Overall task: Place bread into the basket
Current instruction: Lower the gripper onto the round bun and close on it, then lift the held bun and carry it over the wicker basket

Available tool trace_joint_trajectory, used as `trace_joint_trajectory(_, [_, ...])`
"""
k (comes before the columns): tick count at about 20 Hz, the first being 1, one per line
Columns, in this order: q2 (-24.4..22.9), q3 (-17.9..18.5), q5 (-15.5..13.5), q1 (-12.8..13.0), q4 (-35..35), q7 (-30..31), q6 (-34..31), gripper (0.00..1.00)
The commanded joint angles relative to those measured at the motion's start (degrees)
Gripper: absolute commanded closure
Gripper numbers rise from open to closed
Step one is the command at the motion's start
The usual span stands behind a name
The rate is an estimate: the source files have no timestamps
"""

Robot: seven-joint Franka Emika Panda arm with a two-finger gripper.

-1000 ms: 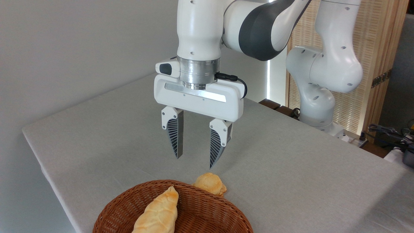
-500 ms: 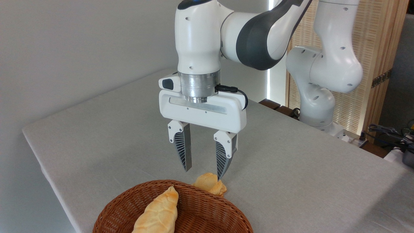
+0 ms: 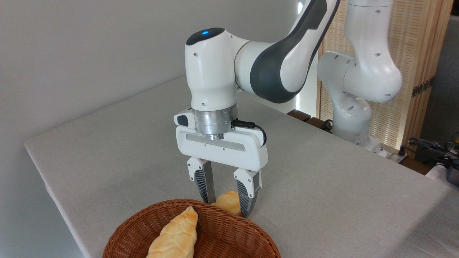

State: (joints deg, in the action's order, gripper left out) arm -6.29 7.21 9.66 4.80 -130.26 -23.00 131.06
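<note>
the hand [image 3: 228, 205] stands open, one finger on each side of the bread [image 3: 226, 202], which lies on the desk [image 3: 107, 150] just behind the wicker basket [image 3: 222, 233] rim. a long pale bread [image 3: 175, 234] occupies the basket's left part.

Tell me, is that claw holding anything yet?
Not yet: the open gripper straddles the bun on the table, one finger at each side.
</note>
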Motion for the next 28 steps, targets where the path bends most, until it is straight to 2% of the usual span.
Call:
trace_joint_trajectory(1, [0.1,0.3,1.0,0.6,-0.2,-1.8,1.0,0.0])
trace_joint_trajectory(3, [0.1,0.3,0.9,0.6,-0.1,-2.9,1.0,0.04])
trace_joint_trajectory(6, [0.1,0.1,0.9,0.7,-0.1,-3.1,1.0,0.45])
trace_joint_trajectory(7, [0.1,0.0,0.8,0.7,-0.1,-3.1,1.0,0.55])
trace_joint_trajectory(8, [0.1,0.0,0.8,0.7,-0.1,-3.2,1.0,0.58])
trace_joint_trajectory(17, [-0.5,-0.2,0.8,0.7,-0.1,-3.4,0.4,0.54])
trace_joint_trajectory(20, [-0.9,-0.3,0.8,0.7,0.0,-3.8,-1.8,0.54])
trace_joint_trajectory(23, [-3.4,-0.8,0.7,2.8,0.8,-5.3,-9.6,0.52])
trace_joint_trajectory(26, [-4.5,-1.2,-0.2,6.4,4.6,-5.1,-17.6,0.52])
trace_joint_trajectory(28, [-5.5,-1.8,-2.2,6.7,7.5,-5.2,-21.1,0.52])
